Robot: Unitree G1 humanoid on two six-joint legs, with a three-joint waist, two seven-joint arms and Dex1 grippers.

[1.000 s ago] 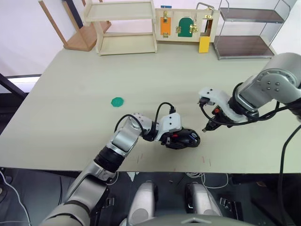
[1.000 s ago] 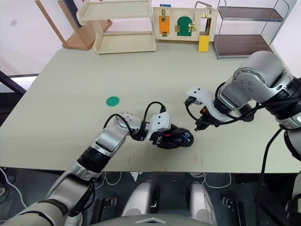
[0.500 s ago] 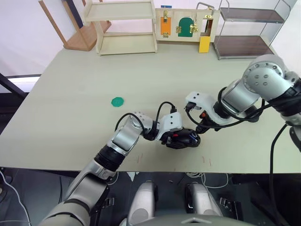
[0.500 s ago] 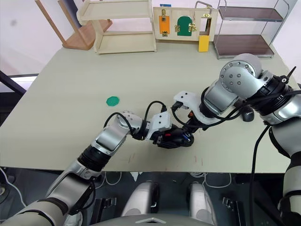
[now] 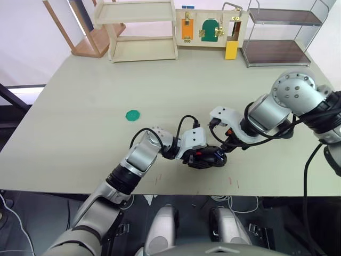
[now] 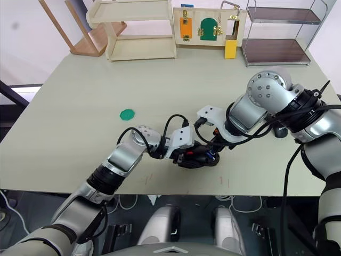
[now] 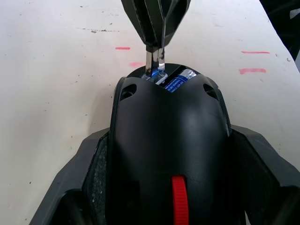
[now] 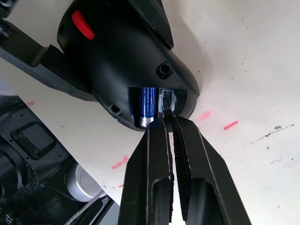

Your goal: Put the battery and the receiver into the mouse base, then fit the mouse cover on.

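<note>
Pale table (image 5: 80,117). Left gripper (image 5: 198,154) clamps base (image 7: 168,140) near front edge. Battery (image 8: 148,104) seated in bay. Right gripper (image 8: 168,111) pinches receiver (image 8: 167,99), at its slot beside battery. Step: receiver insertion. Next, likely: press home, release, fetch cover.

The mouse base (image 8: 117,70) is smooth black plastic with a soft sheen and a glossy red part. The battery (image 8: 148,105) wears a shiny blue printed wrap. The receiver (image 8: 168,99) has a bright metal plug. The desk (image 5: 96,96) is matt pale laminate, lightly speckled and scuffed.
</note>
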